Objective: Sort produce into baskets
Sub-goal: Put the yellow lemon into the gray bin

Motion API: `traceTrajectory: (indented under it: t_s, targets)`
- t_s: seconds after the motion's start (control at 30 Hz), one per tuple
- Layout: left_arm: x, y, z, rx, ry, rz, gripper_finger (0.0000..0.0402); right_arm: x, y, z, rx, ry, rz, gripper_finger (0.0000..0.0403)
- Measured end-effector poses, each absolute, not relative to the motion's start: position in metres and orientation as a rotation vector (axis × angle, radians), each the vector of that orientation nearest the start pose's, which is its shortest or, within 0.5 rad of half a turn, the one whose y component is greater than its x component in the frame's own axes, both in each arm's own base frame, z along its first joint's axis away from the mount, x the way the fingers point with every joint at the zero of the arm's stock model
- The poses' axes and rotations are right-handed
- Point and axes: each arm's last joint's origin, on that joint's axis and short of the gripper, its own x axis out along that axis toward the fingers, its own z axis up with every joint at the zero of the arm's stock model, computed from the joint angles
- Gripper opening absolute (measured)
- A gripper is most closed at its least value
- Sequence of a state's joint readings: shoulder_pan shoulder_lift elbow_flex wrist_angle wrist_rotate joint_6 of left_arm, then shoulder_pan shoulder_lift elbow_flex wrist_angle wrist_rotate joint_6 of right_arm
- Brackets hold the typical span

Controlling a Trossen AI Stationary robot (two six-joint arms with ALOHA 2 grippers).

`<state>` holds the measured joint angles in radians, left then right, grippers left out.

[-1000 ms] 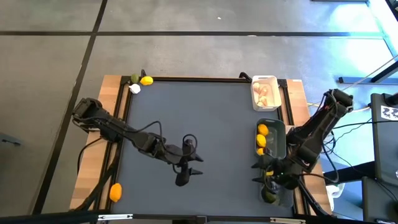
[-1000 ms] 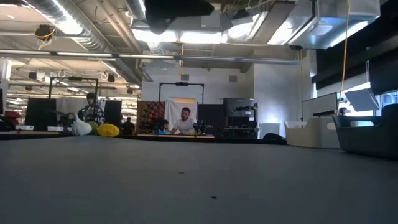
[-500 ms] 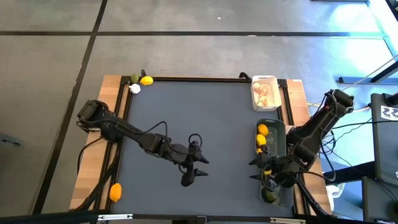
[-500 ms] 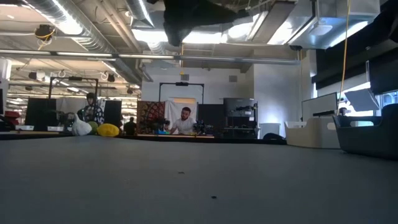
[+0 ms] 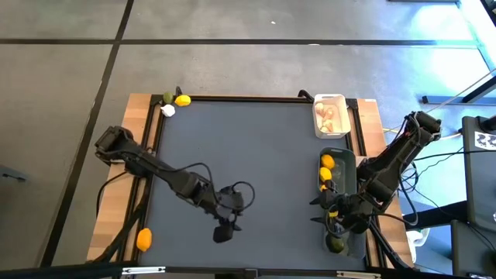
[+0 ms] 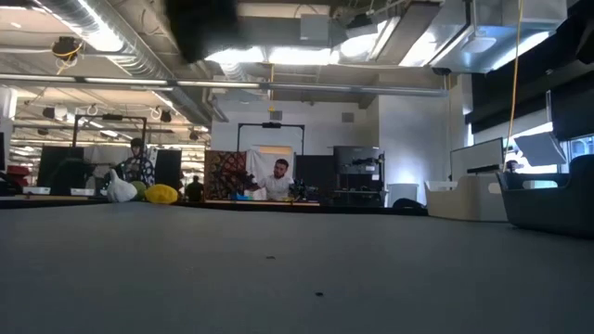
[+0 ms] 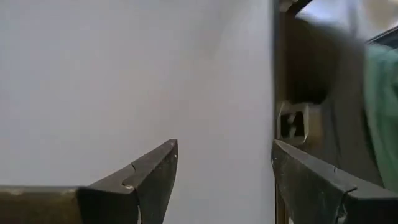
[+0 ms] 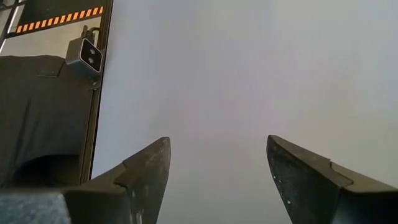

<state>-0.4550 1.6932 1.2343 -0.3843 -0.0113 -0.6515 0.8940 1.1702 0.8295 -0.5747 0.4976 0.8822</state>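
**Sorting status: mostly complete, four pieces outstanding**

The white basket (image 5: pixel 331 116) holds pale bulbs; the dark basket (image 5: pixel 343 177) holds yellow fruit; a third basket near the right gripper (image 5: pixel 324 214) holds a green piece (image 5: pixel 335 245). Judged remaining: a yellow fruit (image 5: pixel 183 100), a green fruit (image 5: pixel 167 98) and a white bulb (image 5: pixel 168 110), well apart from the left gripper (image 5: pixel 222 232), and an orange fruit (image 5: pixel 144 239) nearer it. Both grippers' fingers stand apart, empty.

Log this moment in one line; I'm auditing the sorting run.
left gripper: open, empty, over mat | right gripper: open, empty, by dark basket | lemon: unsorted
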Motion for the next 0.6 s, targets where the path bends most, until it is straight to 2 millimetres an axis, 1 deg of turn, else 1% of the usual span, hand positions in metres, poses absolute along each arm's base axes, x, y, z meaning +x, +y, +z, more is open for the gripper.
traceTrajectory:
  t_s: [0.13, 0.27, 0.47, 0.6]
  targets:
    - [0.304, -0.17, 0.228, -0.488, 1.114, -0.004, 0.0251, 0.152, 0.166, 0.247, 0.227, 0.781, 0.029, 0.0264]
    - [0.276, -0.178, 0.219, -0.524, 1.308, 0.184, 0.0251, 0.152, 0.165, 0.247, 0.187, 0.763, 0.022, 0.0264]
    - [0.241, -0.189, 0.214, -0.611, 1.496, 0.463, 0.0251, 0.152, 0.164, 0.246, 0.144, 0.747, 0.005, 0.0264]
    - [0.224, -0.194, 0.214, -0.716, 1.57, 0.686, 0.0251, 0.152, 0.164, 0.246, 0.138, 0.736, -0.007, 0.0264]
